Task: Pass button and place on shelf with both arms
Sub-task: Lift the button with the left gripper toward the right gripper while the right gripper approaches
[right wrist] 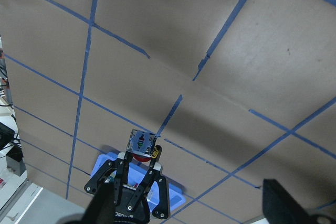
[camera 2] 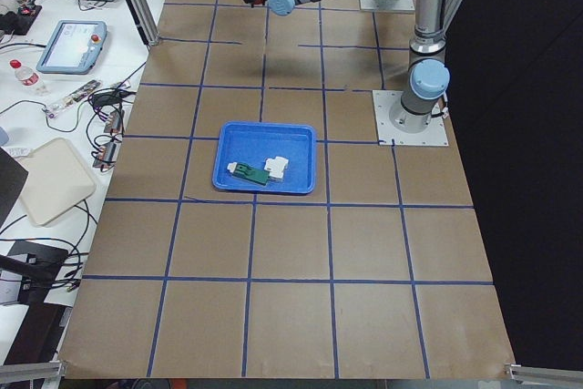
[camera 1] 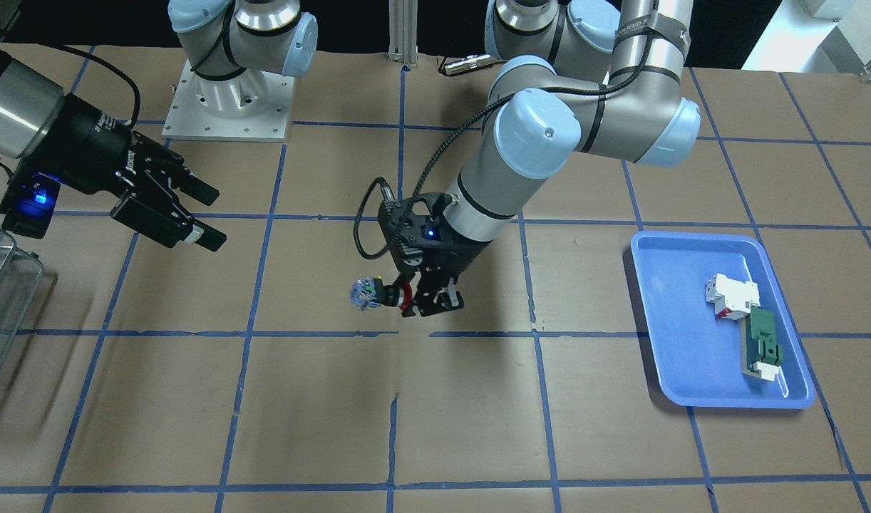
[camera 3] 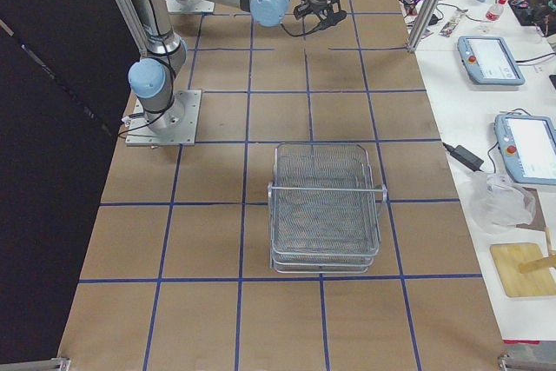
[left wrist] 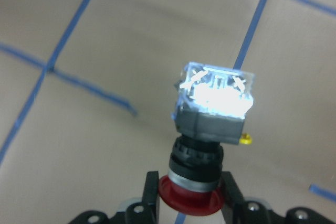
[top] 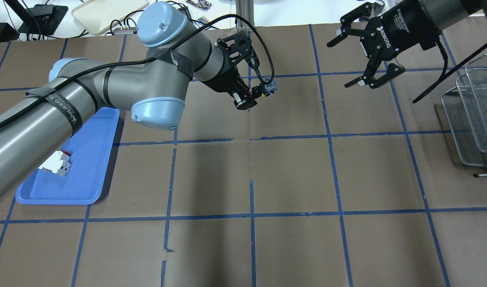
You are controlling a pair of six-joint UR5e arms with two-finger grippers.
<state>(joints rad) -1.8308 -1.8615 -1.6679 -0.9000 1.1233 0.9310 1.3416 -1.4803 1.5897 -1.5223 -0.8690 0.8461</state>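
- Left gripper (camera 1: 414,298) tilted steeply down above the bench (camera 1: 321,427), clamped on the button (camera 1: 377,292) by its red cap, clear base outward.
- Right gripper (camera 1: 207,214) aloft, jaws spread, facing it, well apart.

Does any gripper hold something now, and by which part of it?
The left gripper holds the button by its red cap end; the clear base sticks out free. The right gripper is open and empty.

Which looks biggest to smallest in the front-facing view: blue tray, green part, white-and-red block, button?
1. blue tray
2. green part and white-and-red block, about alike
3. button, slightly smaller-looking, but held raised nearer the camera, so unsure
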